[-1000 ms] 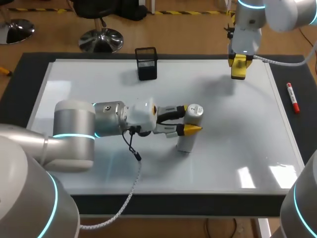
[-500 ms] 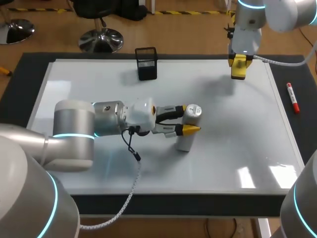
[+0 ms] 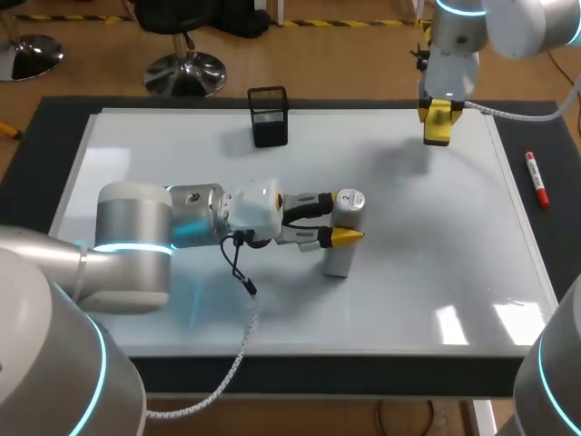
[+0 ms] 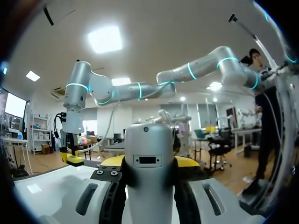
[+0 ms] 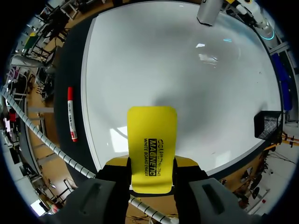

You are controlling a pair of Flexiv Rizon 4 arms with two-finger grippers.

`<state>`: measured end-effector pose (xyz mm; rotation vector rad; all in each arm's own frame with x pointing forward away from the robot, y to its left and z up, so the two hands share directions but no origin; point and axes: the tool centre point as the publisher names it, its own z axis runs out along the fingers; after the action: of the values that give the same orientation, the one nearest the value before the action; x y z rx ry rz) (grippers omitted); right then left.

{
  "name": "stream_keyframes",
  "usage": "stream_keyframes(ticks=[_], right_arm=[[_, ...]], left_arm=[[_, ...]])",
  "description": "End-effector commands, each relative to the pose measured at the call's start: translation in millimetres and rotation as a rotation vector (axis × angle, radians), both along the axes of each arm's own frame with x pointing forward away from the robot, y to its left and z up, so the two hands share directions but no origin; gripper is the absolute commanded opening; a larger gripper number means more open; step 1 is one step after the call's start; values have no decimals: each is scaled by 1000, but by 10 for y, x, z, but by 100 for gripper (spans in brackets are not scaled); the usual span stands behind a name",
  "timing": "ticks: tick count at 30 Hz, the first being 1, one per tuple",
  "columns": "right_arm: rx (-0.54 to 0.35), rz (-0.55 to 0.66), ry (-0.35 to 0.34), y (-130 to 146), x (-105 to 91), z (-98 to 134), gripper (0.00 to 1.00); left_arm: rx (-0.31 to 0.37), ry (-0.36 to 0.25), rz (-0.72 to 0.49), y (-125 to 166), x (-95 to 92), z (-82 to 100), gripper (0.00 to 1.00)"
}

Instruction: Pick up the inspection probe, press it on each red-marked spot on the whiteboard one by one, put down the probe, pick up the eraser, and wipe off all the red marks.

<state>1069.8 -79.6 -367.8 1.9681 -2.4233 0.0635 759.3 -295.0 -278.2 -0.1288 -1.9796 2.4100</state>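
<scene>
Left end effector (image 3: 343, 216) pinches the probe (image 3: 339, 259) upright on the whiteboard (image 3: 436, 236). Right end effector (image 5: 152, 162) clamps the eraser (image 5: 152, 130). No red marks visible, but wiping has not begun, with the probe not yet released.

A black mesh pen cup (image 3: 269, 116) stands upright in the upper middle of the head view, a little left of centre. A red and white marker (image 3: 536, 179) lies near the right edge, running roughly up and down the frame, on the dark mat (image 3: 54, 118).
</scene>
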Motion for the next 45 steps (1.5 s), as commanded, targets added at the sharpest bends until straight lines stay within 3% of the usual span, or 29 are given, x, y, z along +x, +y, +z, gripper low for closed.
stream_keyframes(ticks=[1,27,45], right_arm=[[-4,3,0,-6,5,13,0],[-4,3,0,-6,5,13,0],[-4,3,0,-6,5,13,0]], left_arm=[[8,0,2,1,-15,-44,0],[28,-7,-1,7,-22,-35,0],[-26,-32,47,187,122,260,0]])
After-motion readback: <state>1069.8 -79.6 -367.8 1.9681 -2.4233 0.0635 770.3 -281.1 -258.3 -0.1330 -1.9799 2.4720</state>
